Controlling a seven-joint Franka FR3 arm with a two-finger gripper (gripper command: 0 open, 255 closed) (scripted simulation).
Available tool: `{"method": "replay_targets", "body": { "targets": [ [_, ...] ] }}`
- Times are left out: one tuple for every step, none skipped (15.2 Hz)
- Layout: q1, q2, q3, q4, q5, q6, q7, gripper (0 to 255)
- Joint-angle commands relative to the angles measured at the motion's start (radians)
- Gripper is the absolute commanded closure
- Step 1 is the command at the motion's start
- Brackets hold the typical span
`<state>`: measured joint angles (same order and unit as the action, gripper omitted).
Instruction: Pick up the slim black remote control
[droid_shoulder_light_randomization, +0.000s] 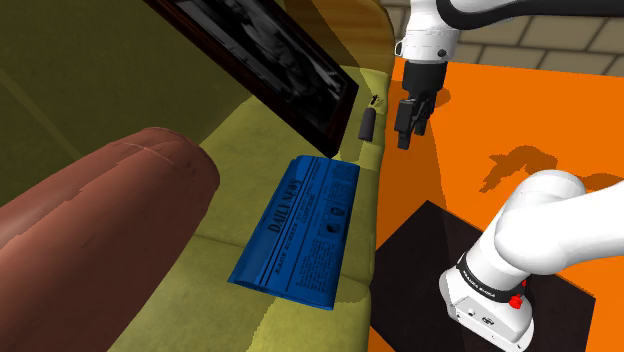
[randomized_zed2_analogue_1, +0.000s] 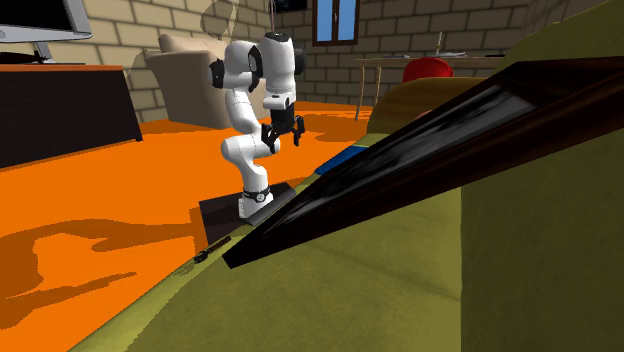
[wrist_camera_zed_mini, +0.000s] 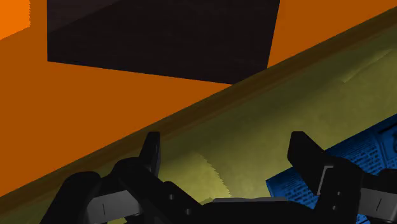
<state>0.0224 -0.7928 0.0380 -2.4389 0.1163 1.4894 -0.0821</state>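
One remote (droid_shoulder_light_randomization: 367, 126) lay at the sofa's (droid_shoulder_light_randomization: 240, 150) edge, beside one picture frame (droid_shoulder_light_randomization: 270, 60) and beyond one blue newspaper (droid_shoulder_light_randomization: 300, 230). One pincer (droid_shoulder_light_randomization: 405, 138), fingers apart and empty, hung high up and well away from the remote.

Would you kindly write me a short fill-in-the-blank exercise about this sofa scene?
1. The newspaper lying on the sofa is ___ in colour.
2. The gripper is ___ and holds nothing.
3. The floor beside the sofa is ___.
4. The slim remote near the sofa's edge is ___.
Missing words: blue; open; orange; black.
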Motion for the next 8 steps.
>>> {"method": "replay_targets", "body": {
  "targets": [
    [0.000, 0.000, 0.000, 0.000, 0.000, 0.000, 0.000, 0],
    [-0.019, 0.038, 0.004, 0.016, 0.013, 0.024, 0.044, 0],
    [-0.038, 0.076, 0.007, 0.033, 0.026, 0.047, 0.087, 0],
    [-0.057, 0.112, 0.009, 0.050, 0.038, 0.069, 0.129, 0],
    [-0.074, 0.148, 0.010, 0.067, 0.049, 0.090, 0.172, 0],
    [-0.093, 0.183, 0.011, 0.084, 0.059, 0.111, 0.213, 0],
    [-0.110, 0.217, 0.010, 0.101, 0.069, 0.131, 0.254, 0],
    [-0.127, 0.249, 0.009, 0.118, 0.078, 0.150, 0.295, 0]
  ]
}}
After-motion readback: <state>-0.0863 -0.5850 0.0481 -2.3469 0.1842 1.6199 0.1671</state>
